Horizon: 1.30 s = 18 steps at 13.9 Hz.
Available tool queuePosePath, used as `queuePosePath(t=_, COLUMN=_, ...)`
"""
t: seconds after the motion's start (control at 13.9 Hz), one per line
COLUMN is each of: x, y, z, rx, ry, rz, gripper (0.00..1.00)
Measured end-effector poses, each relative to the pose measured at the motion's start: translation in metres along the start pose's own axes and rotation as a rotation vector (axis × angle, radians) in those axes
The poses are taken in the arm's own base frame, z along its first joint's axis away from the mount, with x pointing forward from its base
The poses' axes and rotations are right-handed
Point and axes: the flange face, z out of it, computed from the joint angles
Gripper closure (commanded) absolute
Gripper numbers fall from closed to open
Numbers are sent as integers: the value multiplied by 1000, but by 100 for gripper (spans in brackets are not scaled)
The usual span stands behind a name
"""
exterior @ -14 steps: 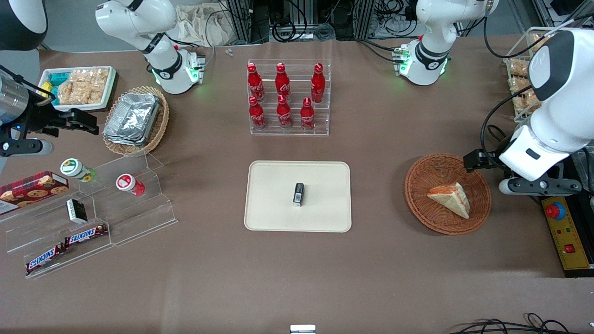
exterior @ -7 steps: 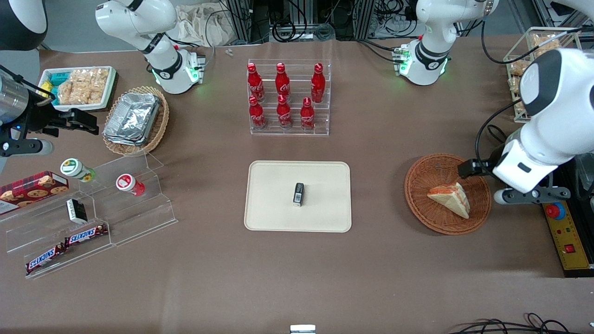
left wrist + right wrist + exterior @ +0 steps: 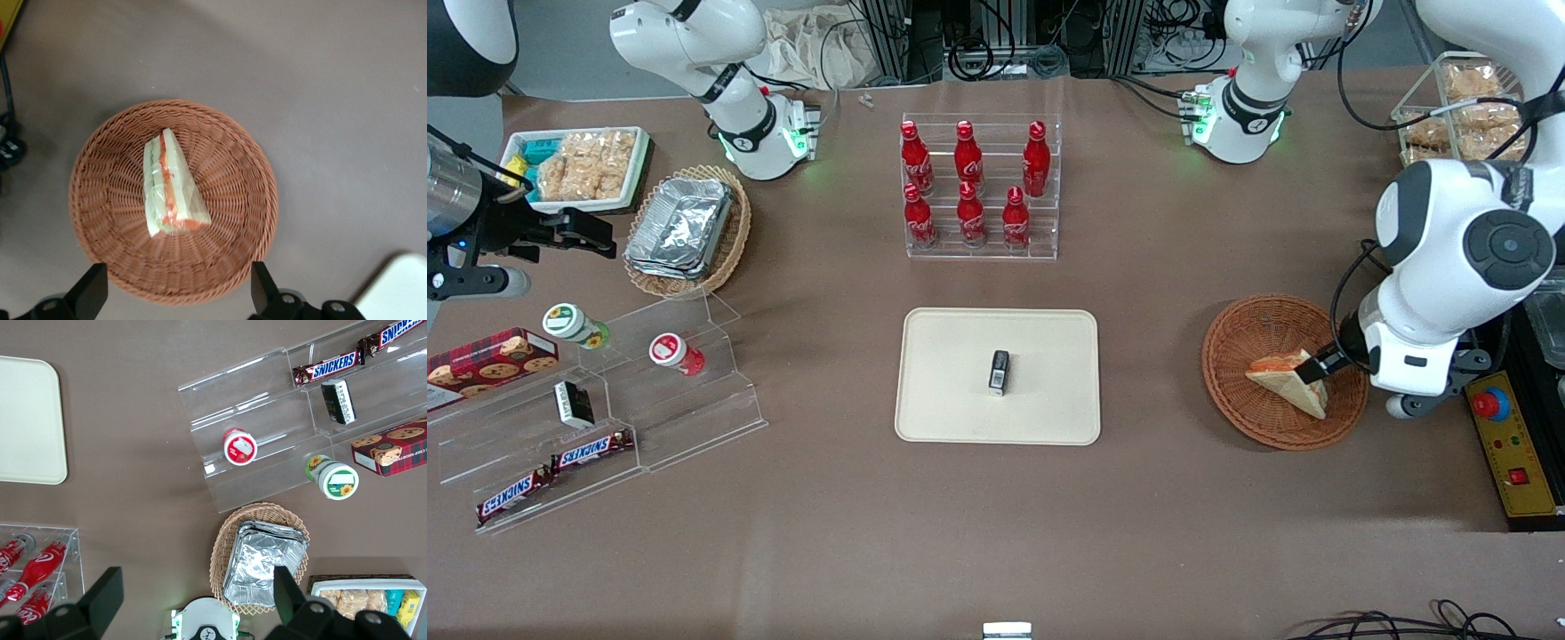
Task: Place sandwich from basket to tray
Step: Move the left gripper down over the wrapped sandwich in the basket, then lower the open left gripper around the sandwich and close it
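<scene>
Sandwich: your sandwich (image 3: 170,187) is lying on its side in the basket, directly beneath the claw; it is a pale bread wedge in clear film, with orange-red and green filling showing along one edge.
Claw: your gripper (image 3: 175,293) is hovering above the basket with its fingers (image 3: 90,291) spread wide, one to each side of the wedge, and nothing is in it.
Risk, slip: the film is looking slick, so you are risking the wedge sliding out if the fingers close on its tapered end rather than its thick part.
Risk, crush: the bread is likely soft, so a hard squeeze is liable to flatten it.
Risk, snag: if you are descending too deep, the fingertips may be catching the weave and dragging the basket.
Basket: the basket (image 3: 1227,391) is round, shallow, reddish-brown ribbed wicker, surrounding the wedge below the claw.
Tray: the tray (image 3: 1040,400) is lying well away from the claw, toward the parked arm's end; it is flat, cream, round-cornered and low-rimmed.
Obstacle: a small dark box (image 3: 999,372) is standing at the tray's middle, so you are risking a knock when setting down.
</scene>
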Motion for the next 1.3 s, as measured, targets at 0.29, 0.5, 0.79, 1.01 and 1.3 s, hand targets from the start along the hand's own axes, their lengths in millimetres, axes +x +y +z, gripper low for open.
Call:
queuePosePath(t=0.29, x=6, y=-7, z=41, rx=22, ry=-10, rz=-136, gripper=1)
queuePosePath(t=0.5, x=5, y=-1, z=62, rx=19, ry=-11, rz=-175, gripper=1)
queuePosePath(t=0.79, x=1, y=0, z=95, rx=16, ry=-29, rz=-178, gripper=1)
queuePosePath(t=1.01, x=-1, y=-3, z=102, rx=14, ry=-29, rz=-178, gripper=1)
queuePosePath(t=1.3, x=-7, y=-16, z=127, rx=-3, ry=-18, rz=-189, gripper=1)
